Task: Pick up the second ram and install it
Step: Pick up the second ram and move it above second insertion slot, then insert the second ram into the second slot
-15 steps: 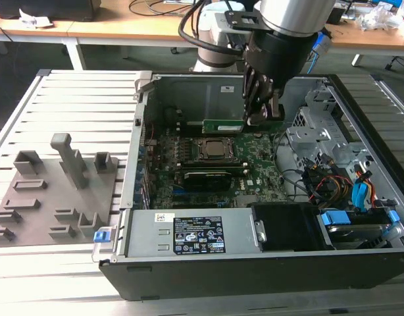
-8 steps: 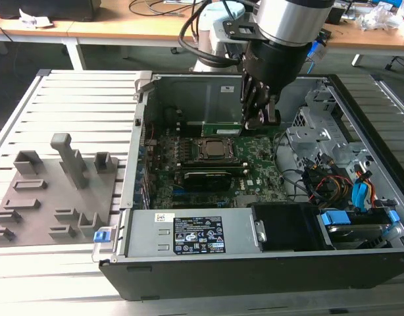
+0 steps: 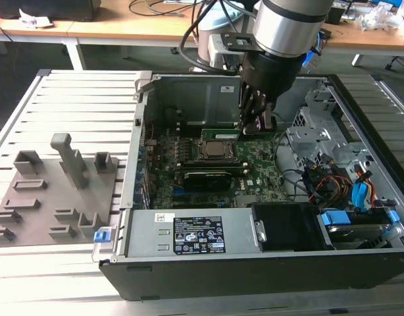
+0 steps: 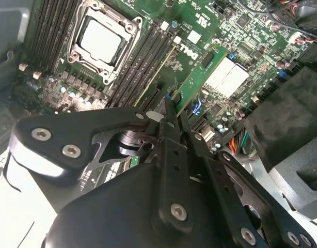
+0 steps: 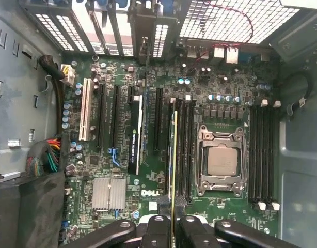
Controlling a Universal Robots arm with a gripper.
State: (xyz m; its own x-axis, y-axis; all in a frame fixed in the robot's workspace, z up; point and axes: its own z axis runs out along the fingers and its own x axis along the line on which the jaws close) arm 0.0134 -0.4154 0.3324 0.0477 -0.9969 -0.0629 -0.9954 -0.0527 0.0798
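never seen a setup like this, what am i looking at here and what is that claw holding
This is a robot arm reaching into an open desktop computer lying on a metal table. The exterior view stands off the arm and sees it all; both wrist views ride on the arm and look past its gripper at the green main board. The gripper is shut on a green memory stick, held on edge at the long black slots beside the square processor. A grey parts holder sits beside the computer.

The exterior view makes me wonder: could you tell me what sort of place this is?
Probably a robotics lab workbench: an open computer case sits on a slatted metal table, cable-strewn wooden desks stand behind, and the arm's hand grips the second ram.
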